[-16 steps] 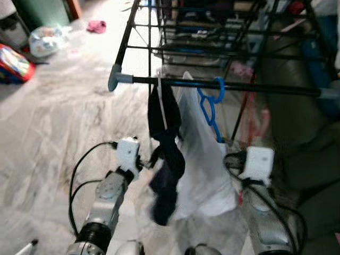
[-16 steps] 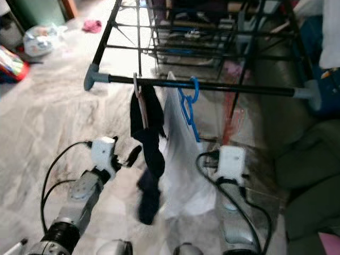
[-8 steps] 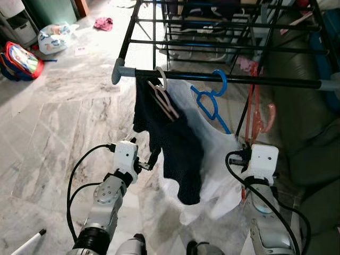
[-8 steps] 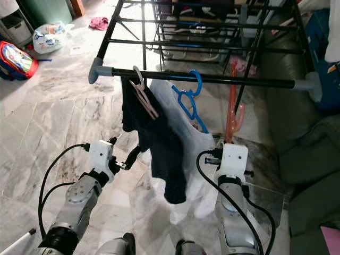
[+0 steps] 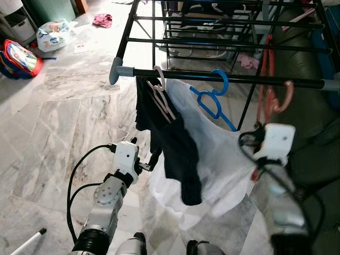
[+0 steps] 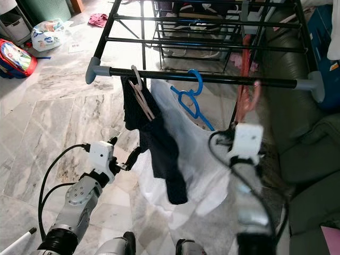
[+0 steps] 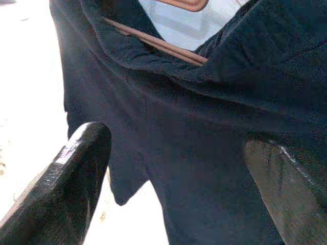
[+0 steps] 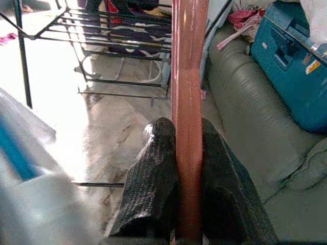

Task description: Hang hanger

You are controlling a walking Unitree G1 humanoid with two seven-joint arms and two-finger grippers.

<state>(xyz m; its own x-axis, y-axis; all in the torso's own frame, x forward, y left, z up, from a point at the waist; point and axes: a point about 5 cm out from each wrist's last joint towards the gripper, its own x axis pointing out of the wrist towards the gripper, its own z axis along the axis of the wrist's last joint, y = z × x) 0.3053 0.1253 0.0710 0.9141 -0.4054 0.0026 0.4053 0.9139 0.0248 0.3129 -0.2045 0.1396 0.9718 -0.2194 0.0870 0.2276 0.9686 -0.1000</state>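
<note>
My right gripper [image 8: 188,168] is shut on a salmon-red hanger [image 5: 270,87], held upright in front of the black rail [image 5: 186,75]. The hanger's hook [image 5: 287,93] is level with the rail near its right end. A dark garment [image 5: 170,143] hangs from a pale pink hanger [image 5: 163,101] at the rail's left. Beside it a blue hanger [image 5: 211,100] carries a white garment [image 5: 218,159]. Low down, my left gripper [image 5: 154,157] is open, close to the dark garment's edge, and the left wrist view shows the dark cloth [image 7: 179,127] ahead of the fingers.
A black drying rack [image 5: 212,32] stands behind the rail. A dark green sofa [image 5: 319,133] and a blue box [image 8: 291,66] are on the right. A red bag [image 5: 16,56], a plastic bag [image 5: 52,34] and a pink cloth [image 5: 102,20] lie on the marble floor at left.
My right arm has lifted the salmon-red hanger up and to the right, from below the rail to rail height. The dark garment is still swinging. The left arm has stayed put.
</note>
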